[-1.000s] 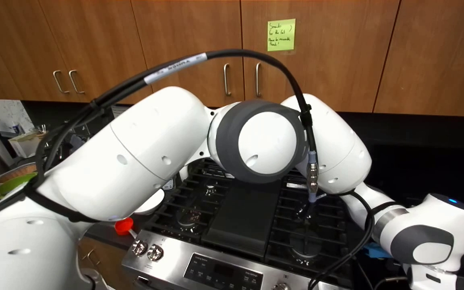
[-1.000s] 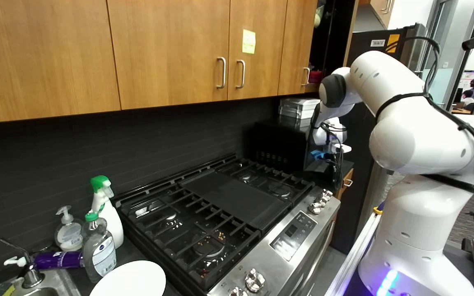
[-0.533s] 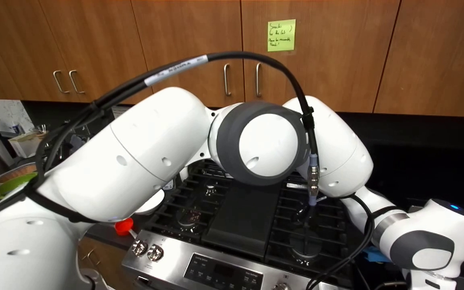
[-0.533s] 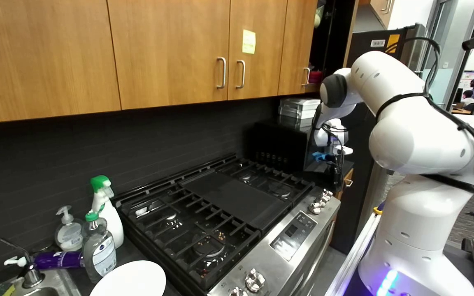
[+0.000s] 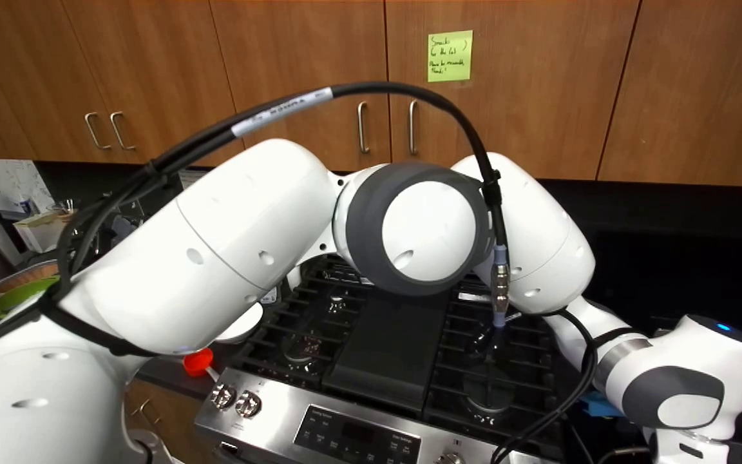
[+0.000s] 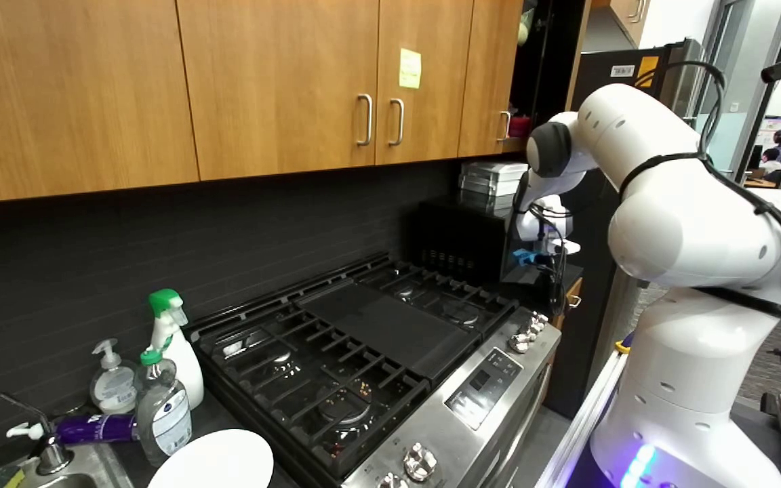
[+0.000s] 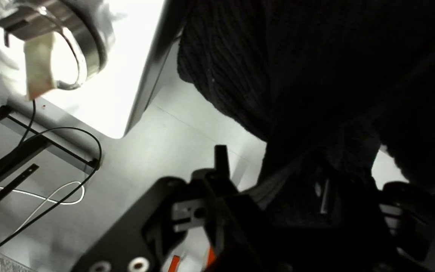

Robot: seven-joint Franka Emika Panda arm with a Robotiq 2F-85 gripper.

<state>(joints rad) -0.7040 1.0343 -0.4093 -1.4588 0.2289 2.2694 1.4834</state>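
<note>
- Showing only in wrist view: dark cloth (image 7: pixel 315 75), 2 o'clock, just beyond gripper (image 7: pixel 300 181).
- Gripper open, how far unclear; can't tell if cloth held.
- Arm (image 5: pixel 429 232) arched, wrist (image 5: pixel 677 393) bent down, 4 o'clock in an exterior view.

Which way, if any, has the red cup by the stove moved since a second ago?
No: in an exterior view, the red cup holds the same spot relative to the nearest stove knob.

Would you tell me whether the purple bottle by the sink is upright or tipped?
Tipped: in an exterior view, the purple bottle lies on its side, stretching from the tap towards the clear bottle.
</note>
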